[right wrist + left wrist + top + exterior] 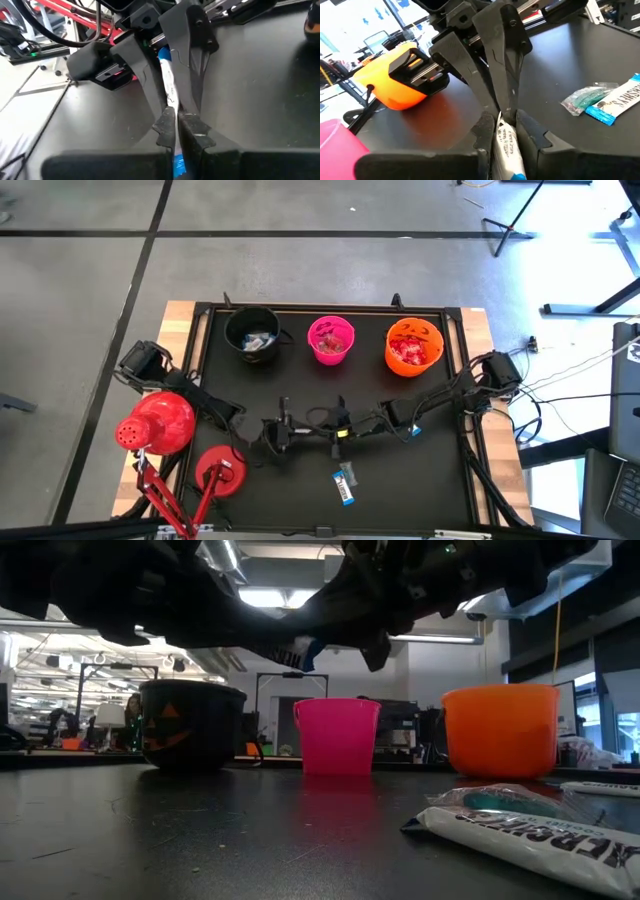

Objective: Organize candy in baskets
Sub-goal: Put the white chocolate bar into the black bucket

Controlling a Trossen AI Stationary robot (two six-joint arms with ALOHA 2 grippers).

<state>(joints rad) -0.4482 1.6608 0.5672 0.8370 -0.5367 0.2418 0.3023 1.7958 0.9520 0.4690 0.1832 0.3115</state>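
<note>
Over the middle of the black mat my left gripper (300, 428) and my right gripper (333, 429) meet tip to tip, both shut on one blue-and-white wrapped candy (167, 90). The candy hangs high above the table in the low view (300, 652). At the far side stand three baskets in a row: the black one (252, 333), the pink one (331, 340) and the orange one (413, 347), each with candy inside. Two more candies, one blue-and-white (346, 485) and one in a clear greenish wrapper (582, 97), lie flat on the mat near the front edge. My left gripper pinches one end of the candy's wrapper (505, 142) between its two fingers, roughly level, coming from the table's left. The candy lies along the fingers, lifted clear of the table. My right gripper pinches the other end (176, 150) between its two fingers, from the table's right and slanting slightly down. The candy runs along the fingers toward the left gripper.
One red lamp with a dome-shaped head and a round red base stands at the table's near left, beside the left arm. The bare black mat (420, 480) lies open at the near right. Cables trail off the right edge (560, 385).
</note>
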